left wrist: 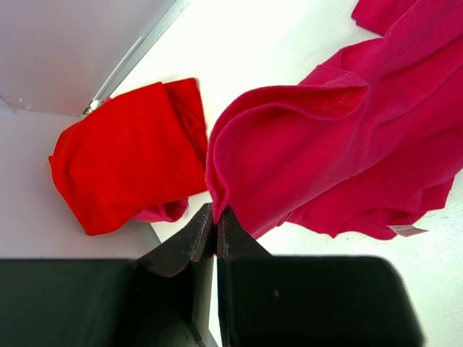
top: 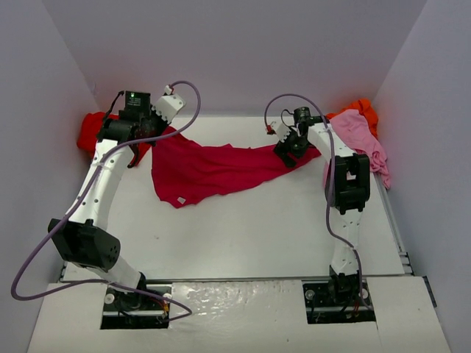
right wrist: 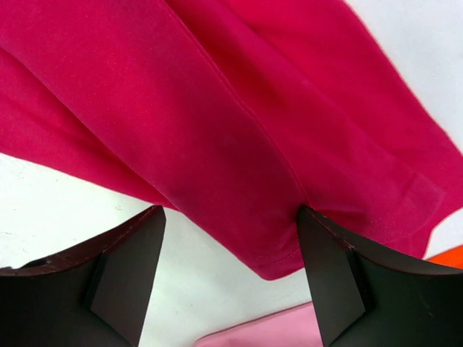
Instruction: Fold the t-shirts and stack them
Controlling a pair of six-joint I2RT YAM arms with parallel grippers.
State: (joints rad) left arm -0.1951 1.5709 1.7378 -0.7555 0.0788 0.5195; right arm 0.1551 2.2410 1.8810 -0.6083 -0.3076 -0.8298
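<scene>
Left gripper point(left wrist: 215, 217) clamps one edge of the crimson-magenta shirt point(top: 213, 170) draped across the far table point(top: 243, 235), but our right gripper point(right wrist: 230, 217) gapes wide over the opposite edge, so we might pinch bunched layers and fold crookedly.
</scene>
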